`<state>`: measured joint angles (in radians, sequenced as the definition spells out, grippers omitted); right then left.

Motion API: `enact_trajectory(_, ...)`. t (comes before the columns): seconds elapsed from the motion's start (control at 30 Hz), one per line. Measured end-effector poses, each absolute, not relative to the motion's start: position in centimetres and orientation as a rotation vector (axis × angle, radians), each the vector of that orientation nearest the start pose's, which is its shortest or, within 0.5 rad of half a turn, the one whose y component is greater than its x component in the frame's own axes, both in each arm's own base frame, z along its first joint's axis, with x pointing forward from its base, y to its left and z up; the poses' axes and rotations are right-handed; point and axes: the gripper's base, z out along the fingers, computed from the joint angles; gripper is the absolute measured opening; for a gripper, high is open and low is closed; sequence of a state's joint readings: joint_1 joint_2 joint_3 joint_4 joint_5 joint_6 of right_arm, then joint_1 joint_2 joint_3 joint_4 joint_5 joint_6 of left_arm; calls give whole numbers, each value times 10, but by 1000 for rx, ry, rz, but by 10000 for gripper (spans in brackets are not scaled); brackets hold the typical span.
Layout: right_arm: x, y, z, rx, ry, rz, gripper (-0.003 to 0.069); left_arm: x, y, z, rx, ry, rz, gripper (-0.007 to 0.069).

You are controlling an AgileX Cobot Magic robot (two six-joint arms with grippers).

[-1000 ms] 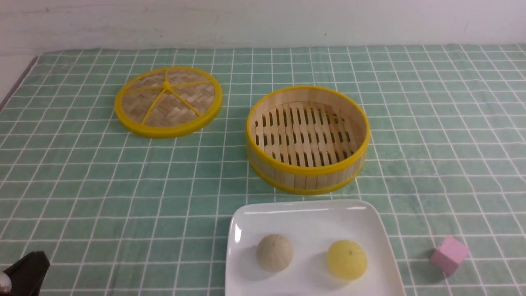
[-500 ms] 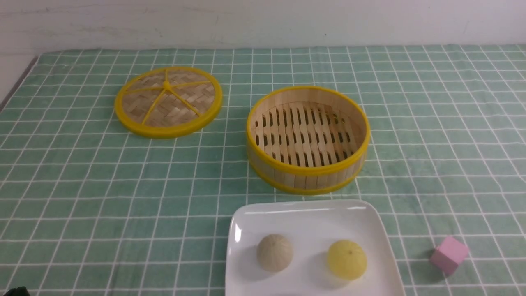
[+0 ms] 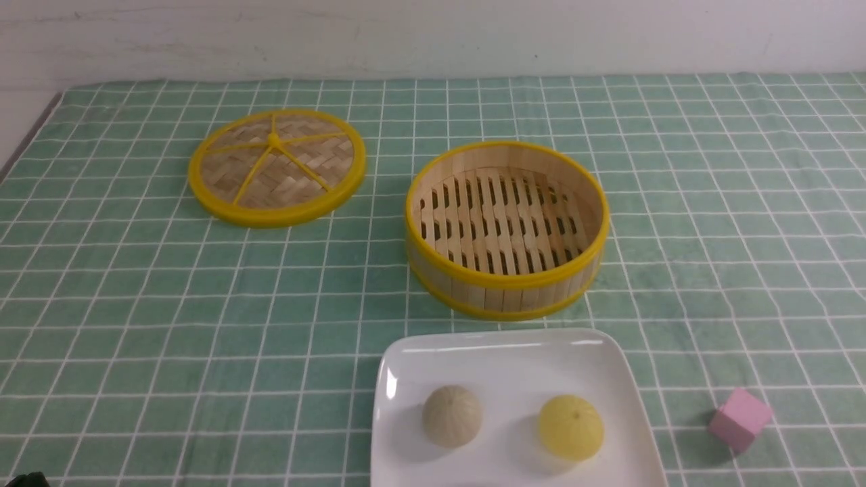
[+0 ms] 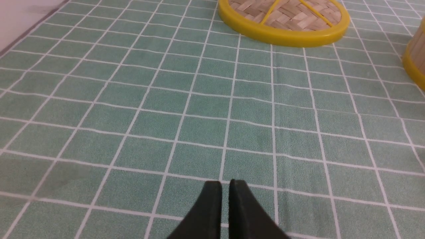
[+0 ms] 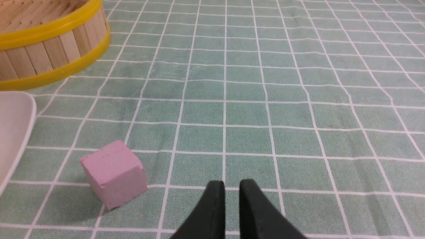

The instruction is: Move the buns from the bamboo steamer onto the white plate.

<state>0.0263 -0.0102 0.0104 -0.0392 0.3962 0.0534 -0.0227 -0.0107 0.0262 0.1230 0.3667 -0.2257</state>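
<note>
Far left, the left tool (image 4: 225,186) hangs low over bare green checked cloth on the worktop (image 3: 135,325), its jaws nearly together with only a thin slit between them and nothing held. Beyond it lies the woven lid (image 3: 277,167), flat and well apart from everything else. Next comes the bamboo steamer (image 3: 507,284), upright, its slatted floor showing no bun at all. Just in front of it sits the white plate (image 3: 500,358), carrying two of the buns — the beige bun (image 3: 452,415) on its left half and the yellow bun (image 3: 570,427) on its right, apart from each other. Right of the plate rests a pink cube (image 3: 739,419), and nearest that the right tool (image 5: 231,187) hovers over the cloth, jaws parted by a narrow gap and empty.

Judging by the bare steamer, the move looks finished or close to it. The risks from here are small: the right tool sits near the cube and the plate's rim, so a careless swing could knock the cube or nudge the plate and set the round buns rolling.

The plate's near edge is cut off in the front view, so anything lying there cannot be seen — a third bun may be there or not. Both arms are almost wholly out of that view.
</note>
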Motion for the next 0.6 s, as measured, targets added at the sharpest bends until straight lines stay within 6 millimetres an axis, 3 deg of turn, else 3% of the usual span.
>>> enact_trajectory(0.6,52,0,175,2,1880,16,123,53,3,172,-111,1861,-48,76)
